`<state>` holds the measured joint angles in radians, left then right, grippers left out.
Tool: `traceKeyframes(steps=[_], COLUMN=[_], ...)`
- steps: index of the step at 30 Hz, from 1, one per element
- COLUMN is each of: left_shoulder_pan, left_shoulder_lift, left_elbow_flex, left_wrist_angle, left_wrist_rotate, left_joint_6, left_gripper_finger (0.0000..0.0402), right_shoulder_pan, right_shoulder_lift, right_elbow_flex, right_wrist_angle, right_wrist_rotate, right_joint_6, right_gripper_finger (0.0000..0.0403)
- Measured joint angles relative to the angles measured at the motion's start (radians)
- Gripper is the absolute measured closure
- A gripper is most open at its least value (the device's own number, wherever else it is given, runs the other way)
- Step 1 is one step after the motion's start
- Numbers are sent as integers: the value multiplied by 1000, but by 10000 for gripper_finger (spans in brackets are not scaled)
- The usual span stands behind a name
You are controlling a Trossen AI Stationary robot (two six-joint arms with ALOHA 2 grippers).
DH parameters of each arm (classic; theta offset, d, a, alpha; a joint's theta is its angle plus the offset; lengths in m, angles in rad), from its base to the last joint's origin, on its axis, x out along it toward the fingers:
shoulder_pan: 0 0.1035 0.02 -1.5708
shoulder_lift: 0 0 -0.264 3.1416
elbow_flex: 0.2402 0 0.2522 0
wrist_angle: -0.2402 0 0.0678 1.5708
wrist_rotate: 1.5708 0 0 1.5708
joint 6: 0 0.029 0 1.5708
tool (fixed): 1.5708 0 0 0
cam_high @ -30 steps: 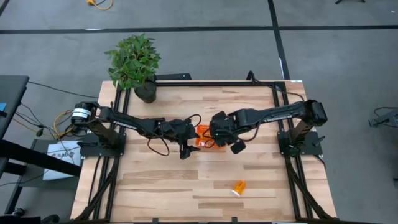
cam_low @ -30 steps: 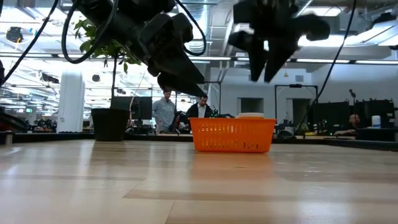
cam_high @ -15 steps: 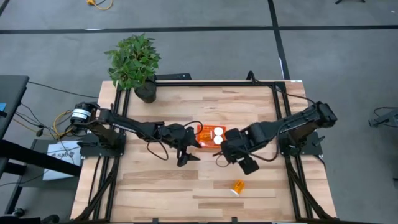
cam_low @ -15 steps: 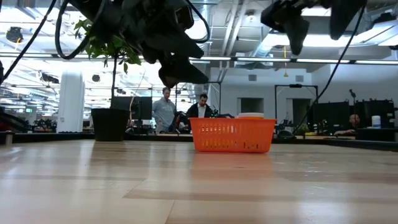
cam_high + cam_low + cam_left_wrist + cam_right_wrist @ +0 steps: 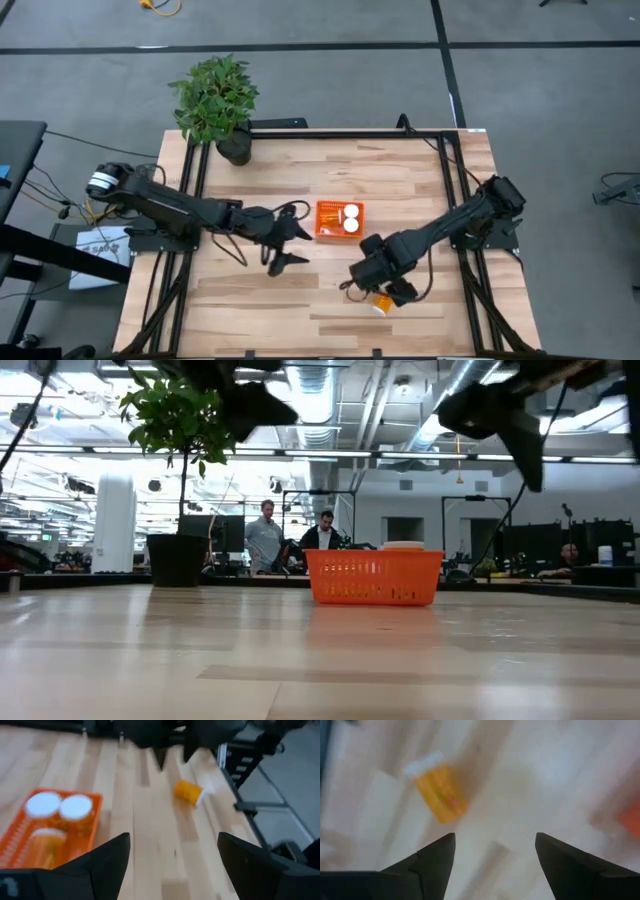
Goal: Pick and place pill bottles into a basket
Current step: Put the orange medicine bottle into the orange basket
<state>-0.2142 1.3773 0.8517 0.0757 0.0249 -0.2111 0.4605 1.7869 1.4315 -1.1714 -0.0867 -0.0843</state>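
Pill bottles: one last bottle (image 5: pixel 383 301) lying on its side on the table's near part, right of centre; three bottles (image 5: pixel 55 817) already in the basket (image 5: pixel 323 221) at mid-table, two standing, one lying. Right gripper (image 5: pixel 385 290) hanging just above and beside the loose bottle, fingers spread wide, nothing between them. Left gripper (image 5: pixel 281 249) waiting left of the basket, fingers apart too, empty.

Risks, as judged: round body on its side, so likely to roll if a finger nudges it off-centre; a grip on the cap end alone apt to slip or pivot.

Right wrist view: gives the bottle's tilt relative to the fingers (image 5: pixel 432 862), hidden from overhead by the arm. Left wrist view: shows the basket's contents. Low view: only the basket's side, no loose bottle at all.
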Motion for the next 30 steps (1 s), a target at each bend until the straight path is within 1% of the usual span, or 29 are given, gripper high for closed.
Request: traceKeyframes(steps=[2, 6, 10, 17, 25, 26, 29, 30], left_shoulder_pan=[-13, -35, -51, -66, -67, -67, -73, -75], left_shoulder_lift=[-40, -101, -140, -150, -149, -149, -149, -150], left_elbow_flex=[-4, -3, -3, -3, -3, -3, -3, -3], left_wrist_angle=[-35, -104, -152, -164, -169, -170, -177, -175], left_wrist_rotate=[-23, -75, -116, -120, -120, -120, -120, -120], left_joint_6=[10, 14, 13, 12, 7, 6, 6, 6], left_gripper_finger=[111, 111, 111, 111, 111, 111, 111, 111], right_shoulder_pan=[9, 27, 58, 115, 161, 170, 175, 176], right_shoulder_lift=[12, 17, 20, 20, 71, 75, 84, 85], right_elbow_flex=[6, 5, 3, 3, 4, 0, 6, 3], right_wrist_angle=[42, 70, 56, 55, 89, 70, 115, 104], right_wrist_rotate=[-22, -20, -19, -19, -15, -8, 6, 16], right_joint_6=[23, 51, 41, 15, 27, 30, 31, 32], right_gripper_finger=[132, 132, 132, 132, 132, 132, 132, 132])
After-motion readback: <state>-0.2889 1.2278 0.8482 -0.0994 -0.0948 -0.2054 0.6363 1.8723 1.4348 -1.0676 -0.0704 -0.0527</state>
